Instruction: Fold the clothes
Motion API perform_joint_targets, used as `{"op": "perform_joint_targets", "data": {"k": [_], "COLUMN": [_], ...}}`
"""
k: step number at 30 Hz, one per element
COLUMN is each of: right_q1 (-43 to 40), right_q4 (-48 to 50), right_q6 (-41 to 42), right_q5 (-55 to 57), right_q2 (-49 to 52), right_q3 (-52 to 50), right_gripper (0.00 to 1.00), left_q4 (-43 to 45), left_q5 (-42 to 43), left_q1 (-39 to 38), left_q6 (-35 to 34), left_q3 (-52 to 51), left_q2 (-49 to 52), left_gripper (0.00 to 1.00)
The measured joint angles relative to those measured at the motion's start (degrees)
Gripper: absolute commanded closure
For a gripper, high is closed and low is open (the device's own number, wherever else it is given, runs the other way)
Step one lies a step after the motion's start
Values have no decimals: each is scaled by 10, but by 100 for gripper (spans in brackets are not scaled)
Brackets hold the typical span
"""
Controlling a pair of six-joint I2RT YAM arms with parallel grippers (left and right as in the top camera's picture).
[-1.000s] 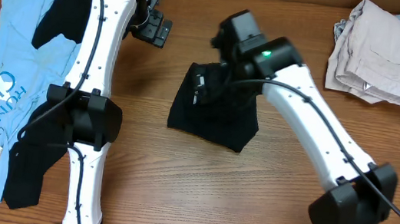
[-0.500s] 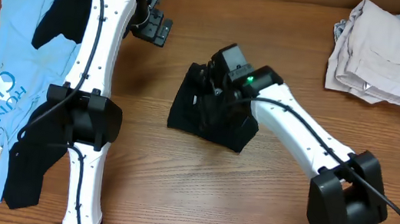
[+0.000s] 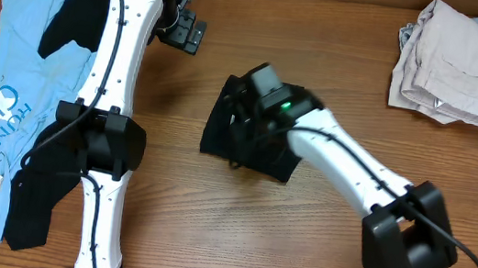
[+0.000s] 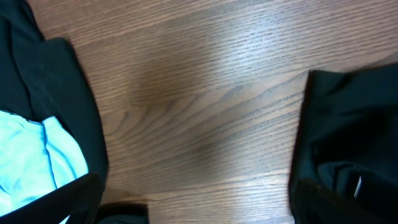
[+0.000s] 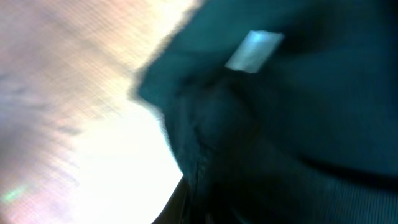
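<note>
Black cloth fills the right wrist view, blurred, with a white tag [image 5: 255, 50] showing. The right tool [image 3: 247, 107] is clenched and fabric bunches at its tips, so it seems to pinch a fold of the black tee [image 3: 220, 141]. That tee lies folded small at mid desk [image 3: 208, 232], with the right arm leaning over it.

The likely trouble is the pinch itself. If it has caught only the top layer, a lift would peel that layer up and undo the fold. If it has caught every layer, a pull would drag the whole bundle across the wood. A thin bite on limp cloth could also slip out mid-move.

At the left edge a blue tee [image 3: 15, 77] lies spread over a black garment [image 3: 29, 217], unfolded. Farther back the left tool [image 3: 185, 32] hangs released over bare wood, holding nothing. A beige pile [image 3: 456, 65] sits in the far right corner. No bin or basket shows; every garment lies straight on the desk.
</note>
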Motion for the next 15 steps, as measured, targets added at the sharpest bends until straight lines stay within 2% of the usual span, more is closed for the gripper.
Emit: {"op": "perform_joint_targets", "data": {"k": [1, 2, 4, 5, 7, 8, 12, 15], "right_q1": [14, 35, 76, 89, 123, 135, 140, 104], "right_q4": [3, 8, 16, 18, 22, 21, 21, 20], "right_q6": [0, 2, 6, 7, 14, 19, 40, 52], "right_q5": [-5, -9, -15, -16, -18, -17, -10, -5], "right_q2": [0, 0, 0, 0, 0, 0, 0, 0], "right_q3": [0, 0, 0, 0, 0, 0, 0, 2], "right_gripper": [96, 86, 37, 29, 20, 19, 18, 19], "left_q4": [2, 3, 3, 3, 3, 3, 3, 4], "left_q5": [0, 0, 0, 0, 0, 0, 0, 0], "left_q1": [0, 0, 0, 0, 0, 0, 0, 0], "left_q6": [0, 0, 0, 0, 0, 0, 0, 0], "left_q3": [0, 0, 0, 0, 0, 0, 0, 0], "left_q2": [0, 0, 0, 0, 0, 0, 0, 0], "left_gripper": [0, 0, 0, 0, 0, 0, 0, 0]}}
